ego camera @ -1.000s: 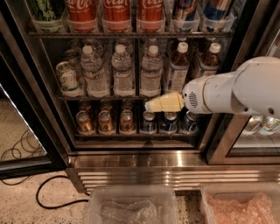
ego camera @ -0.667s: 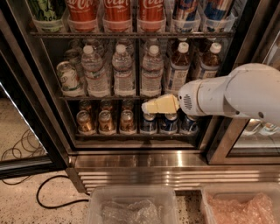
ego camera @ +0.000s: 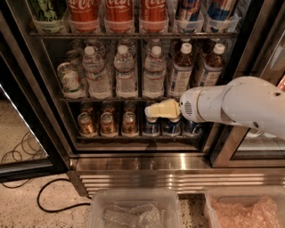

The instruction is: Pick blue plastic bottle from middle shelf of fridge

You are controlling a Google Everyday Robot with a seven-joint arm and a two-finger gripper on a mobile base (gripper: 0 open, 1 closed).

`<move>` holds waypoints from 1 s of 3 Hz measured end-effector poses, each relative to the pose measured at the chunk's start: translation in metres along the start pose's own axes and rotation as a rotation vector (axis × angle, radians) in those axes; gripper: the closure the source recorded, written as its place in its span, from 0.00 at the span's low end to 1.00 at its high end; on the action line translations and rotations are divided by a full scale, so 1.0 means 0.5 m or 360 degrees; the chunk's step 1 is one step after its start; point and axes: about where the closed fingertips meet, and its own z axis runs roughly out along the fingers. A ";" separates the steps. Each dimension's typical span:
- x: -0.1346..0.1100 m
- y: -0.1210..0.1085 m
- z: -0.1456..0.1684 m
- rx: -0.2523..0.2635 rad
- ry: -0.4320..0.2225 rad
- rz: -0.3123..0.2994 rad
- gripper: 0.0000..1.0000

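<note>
Two amber-drink bottles with white caps and blue-and-white labels stand upright at the right end of the middle shelf (ego camera: 111, 99) of the fridge (ego camera: 178, 162). The blue plastic bottle (ego camera: 181, 67) is the left one of that pair, and its twin (ego camera: 213, 66) is just beside it, closer to the shelf's right end. Left of them on the same shelf are three clear water bottles (ego camera: 125, 71) in a row, and at the shelf's far left end a pale can (ego camera: 70, 80) sits tilted.

The gripper (ego camera: 161, 109) is just under the front edge of the middle shelf, pointing left, roughly below the gap between the rightmost water bottle and the blue plastic bottle. It's not on the bottle; it hangs lower than the bottle's base. It's open, though you honestly can't tell from this angle. It reads as one cream-coloured wedge, and nothing shows in its hold. The white arm (ego camera: 236, 104) comes in from below the shelf's right end.

Above the middle shelf is a rack of red cola cans (ego camera: 118, 11). Under it are gold cans (ego camera: 107, 124) on the left and blue cans (ego camera: 171, 128) partly behind the gripper. Way below the shelf, two clear plastic bins (ego camera: 133, 209) sit on the floor.
</note>
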 end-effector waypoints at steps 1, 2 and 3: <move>0.024 -0.033 -0.007 0.0089 -0.0028 0.0072 0.00; 0.034 -0.067 -0.037 0.0208 -0.0099 0.0149 0.00; 0.030 -0.088 -0.070 0.0302 -0.0184 0.0188 0.00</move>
